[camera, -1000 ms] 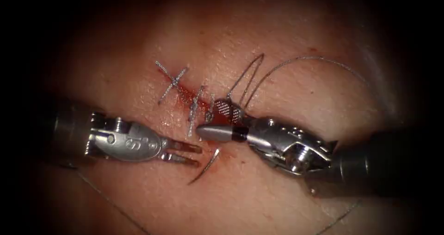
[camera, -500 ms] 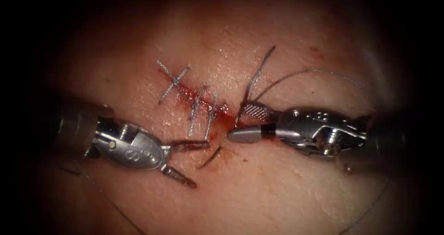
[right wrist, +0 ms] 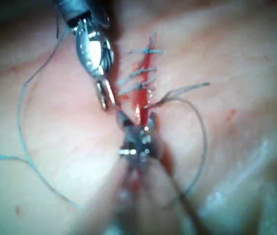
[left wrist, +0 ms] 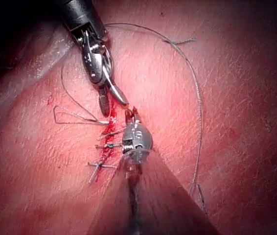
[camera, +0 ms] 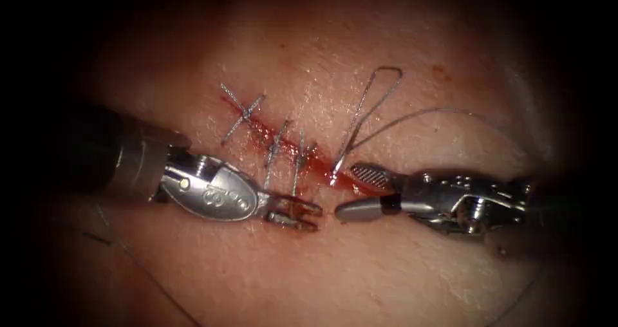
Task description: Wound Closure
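Note:
On the tissue (camera: 399,262) the cut (camera: 261,130) slants down to the right. My left tool (camera: 312,215) lies on the cut's left side near its lower end. Its jaws are closed where the needle stood out of the tissue, and they hide the needle. My right tool (camera: 346,192) sits just across the cut with its jaws open and nothing in them. A folded loop of thread (camera: 376,95) rises from the cut's lower end beside the right tool's upper jaw. The left wrist view has the left tool (left wrist: 131,115) tip to tip with the right tool (left wrist: 114,106).
Three stitches (camera: 275,148) with short cut ends cross the upper part of the cut. Red fluid (camera: 322,169) pools at its lower end. A long thread (camera: 450,111) arcs away to the right, and another strand (camera: 148,275) trails off at the lower left.
The left tool swung in over the needle and its open jaws closed around it. The right tool drew back to the right, jaws still open. The thread loop rose and widened.

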Tool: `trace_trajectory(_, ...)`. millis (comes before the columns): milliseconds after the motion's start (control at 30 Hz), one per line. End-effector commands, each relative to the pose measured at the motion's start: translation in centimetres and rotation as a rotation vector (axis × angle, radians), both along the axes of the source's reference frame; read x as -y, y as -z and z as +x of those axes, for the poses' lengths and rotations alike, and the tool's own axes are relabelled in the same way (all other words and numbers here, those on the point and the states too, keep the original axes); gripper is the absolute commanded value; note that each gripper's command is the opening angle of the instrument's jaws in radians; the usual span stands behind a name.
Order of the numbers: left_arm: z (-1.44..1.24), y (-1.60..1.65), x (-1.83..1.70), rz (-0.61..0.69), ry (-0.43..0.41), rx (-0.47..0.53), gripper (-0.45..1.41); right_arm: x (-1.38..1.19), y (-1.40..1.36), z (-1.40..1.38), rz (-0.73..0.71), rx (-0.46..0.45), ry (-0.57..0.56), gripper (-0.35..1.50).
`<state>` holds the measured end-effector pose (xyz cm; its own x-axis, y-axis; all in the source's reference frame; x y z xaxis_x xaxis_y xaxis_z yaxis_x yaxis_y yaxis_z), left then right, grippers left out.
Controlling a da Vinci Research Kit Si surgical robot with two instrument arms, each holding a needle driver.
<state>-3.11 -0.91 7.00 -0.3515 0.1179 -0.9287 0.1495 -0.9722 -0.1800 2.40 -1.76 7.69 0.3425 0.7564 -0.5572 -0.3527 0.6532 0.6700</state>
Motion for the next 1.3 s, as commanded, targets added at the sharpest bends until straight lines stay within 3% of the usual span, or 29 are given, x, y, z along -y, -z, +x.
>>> trace_trajectory(33, -0.06, -0.07, 0.03, 0.019, 0.005, -0.004, -0.45, 0.12, -0.01, 0.05, 0.003, -0.003, 0.003, 1.26)
trace_trajectory(267, -0.02, -0.07, 0.01, 0.148, -0.012, -0.03, -0.45, 0.24, 0.11, 0.09, 0.005, -0.007, 0.013, 1.26)
trace_trajectory(400, 0.02, 0.04, 0.08, 0.304, -0.012, -0.047, -0.45, 0.26, 0.19, 0.08, -0.001, -0.014, 0.02, 1.26)
trace_trajectory(467, 0.06, 0.21, 0.14, 0.484, -0.012, -0.071, -0.45, 0.25, 0.28, 0.08, -0.011, -0.022, 0.025, 1.26)
trace_trajectory(733, 0.15, 1.03, 0.03, 0.722, -0.071, -0.03, -0.45, 0.28, 0.64, 0.08, -0.077, -0.054, 0.064, 1.25)
trace_trajectory(1033, 0.3, 1.85, -0.16, 0.775, -0.134, 0.02, -0.45, 0.39, 0.79, 0.09, -0.219, -0.025, 0.099, 1.23)
trace_trajectory(1300, 0.49, 2.44, -0.6, 0.559, -0.077, 0.095, -0.45, 0.35, 0.97, 0.11, -0.419, 0.03, 0.046, 1.2)
